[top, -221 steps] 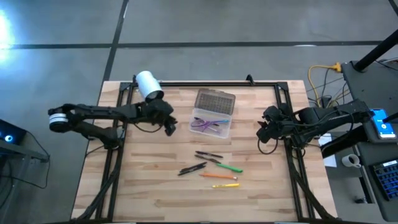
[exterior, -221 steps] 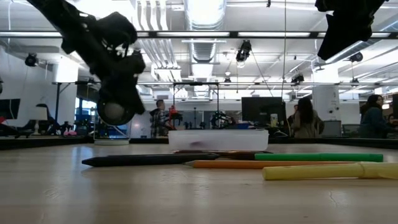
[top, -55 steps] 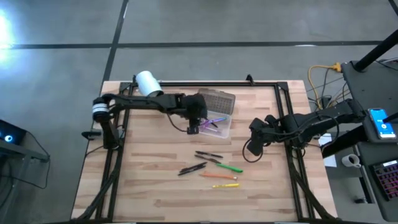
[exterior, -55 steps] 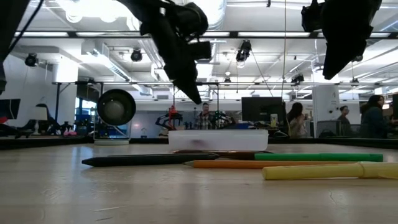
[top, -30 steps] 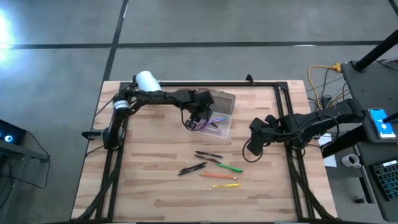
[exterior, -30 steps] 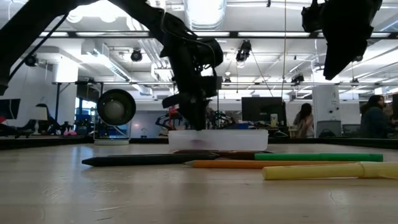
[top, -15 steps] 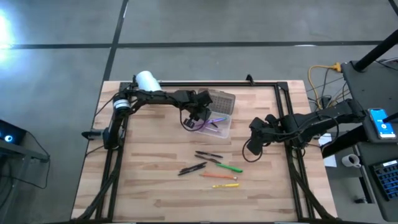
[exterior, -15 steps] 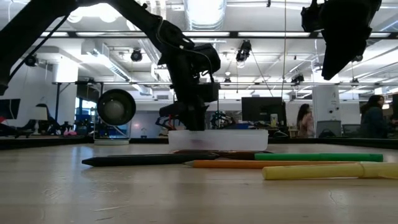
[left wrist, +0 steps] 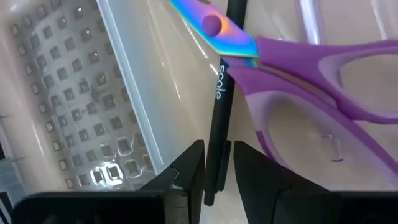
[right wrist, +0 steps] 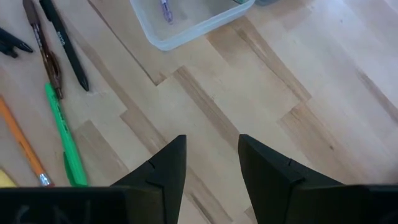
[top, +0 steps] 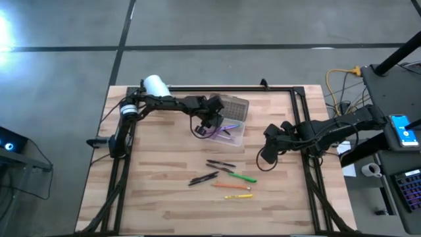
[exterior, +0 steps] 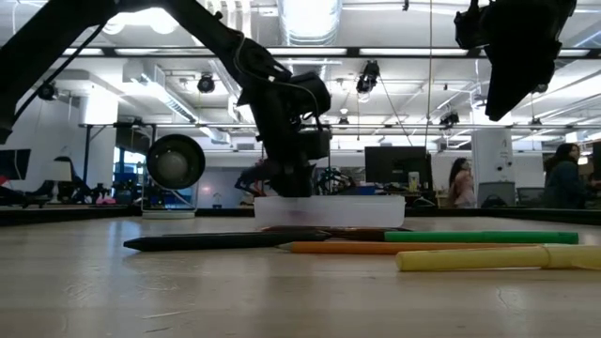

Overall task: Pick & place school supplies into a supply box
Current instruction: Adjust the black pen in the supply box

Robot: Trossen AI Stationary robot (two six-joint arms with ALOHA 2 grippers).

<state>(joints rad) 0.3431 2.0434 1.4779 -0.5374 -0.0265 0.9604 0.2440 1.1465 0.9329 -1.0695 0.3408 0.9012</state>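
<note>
The pale wooden plank surface (top: pixel 164 164) carries everything. Toward its far edge sits the clear rectangular plastic supply box (top: pixel 224 130), its grey textured hinged lid (top: pixel 227 105) folded back behind it. The left arm reaches across so that the left hand (left wrist: pixel 211 165) is down inside the box, its fingers narrowed around a thin black pen (left wrist: pixel 219 102). That pen lies beside the purple-handled scissors (left wrist: pixel 298 68) with iridescent blades, already in the box. The right hand (right wrist: pixel 208 165) hangs above bare wood just right of the box, fingers moderately apart and holding nothing.

Still loose on the surface (well apart from the box, toward the near side) are three black pens (top: pixel 220 164) (top: pixel 202 178), a brown pen, a green marker (top: pixel 242 176), an orange pencil (top: pixel 230 186) and a yellow marker (top: pixel 237 196).

The step in hand looks like grasping the black pen. To do it well, the fingers should be low on either side of the pen before they close, clear of the scissor handles, and the hand should lift straight up so it does not drag the scissors or tip the light box.
</note>
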